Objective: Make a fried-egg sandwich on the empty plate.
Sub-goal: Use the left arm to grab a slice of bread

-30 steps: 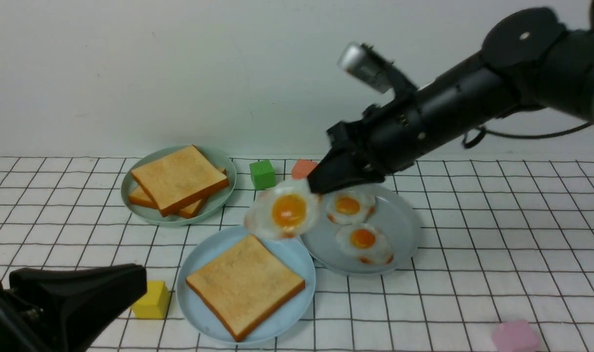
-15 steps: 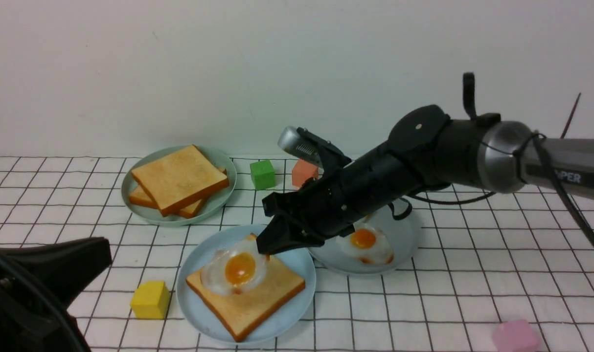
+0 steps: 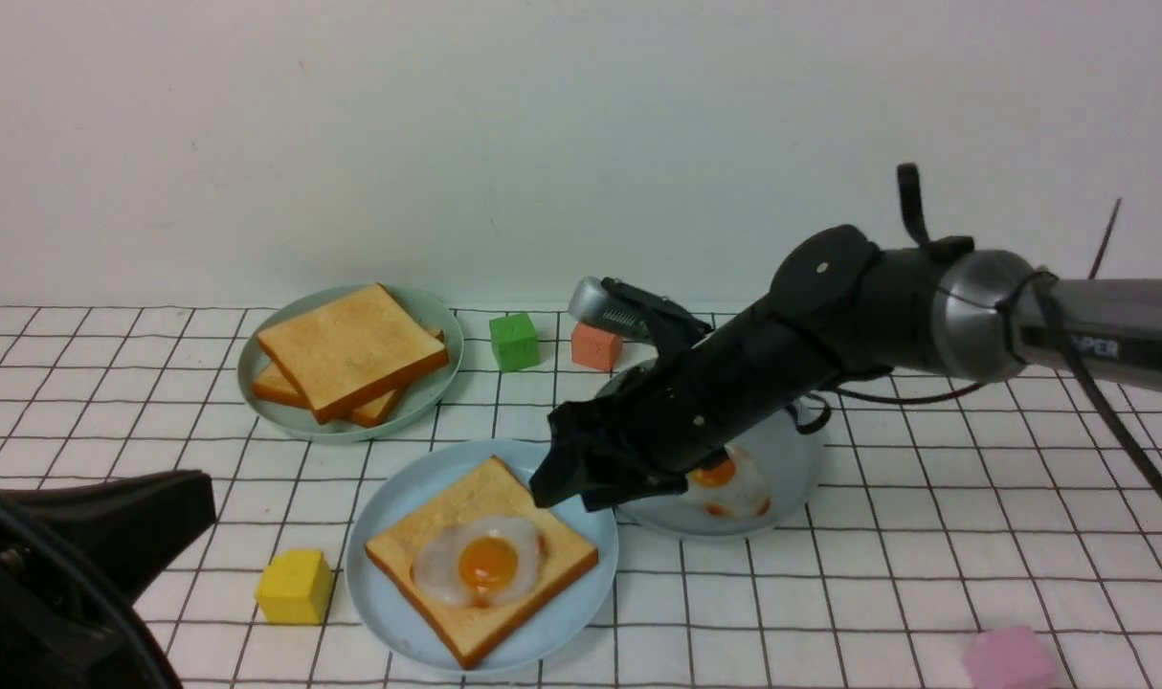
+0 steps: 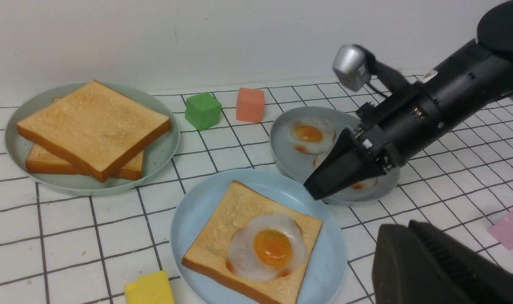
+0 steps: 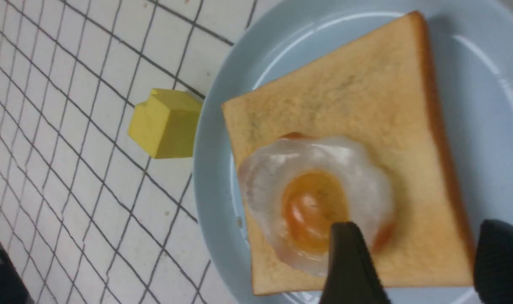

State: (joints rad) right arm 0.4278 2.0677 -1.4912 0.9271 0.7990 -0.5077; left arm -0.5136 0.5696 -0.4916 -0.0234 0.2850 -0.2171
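Observation:
A golden toast slice (image 3: pixel 533 541) lies on the sky-blue empty plate (image 3: pixel 380 574) at the front centre. A fried egg (image 3: pixel 480 565) with an orange yolk rests flat on that toast. My right gripper (image 3: pixel 554 486) hovers just behind the egg, above the plate's far edge. In the right wrist view its jaws (image 5: pixel 417 236) stand open, apart from the egg (image 5: pixel 307 190), with nothing between them. My left gripper (image 3: pixel 193 498) is raised at the front left, and in the left wrist view its fingers (image 4: pixel 402 230) are shut and empty.
A pale green plate (image 3: pixel 437 383) at the back left holds two stacked toast slices (image 3: pixel 351 349). A grey-blue plate (image 3: pixel 782 450) under the right arm holds more eggs (image 3: pixel 734 483). Green (image 3: pixel 514 341), salmon (image 3: pixel 596 346), yellow (image 3: pixel 296 586) and pink (image 3: pixel 1007 658) cubes lie on the gridded cloth.
My right gripper carried the egg from above the grey-blue plate down onto the toast, opened and let it go. The egg now lies flat, and the gripper has drawn back slightly.

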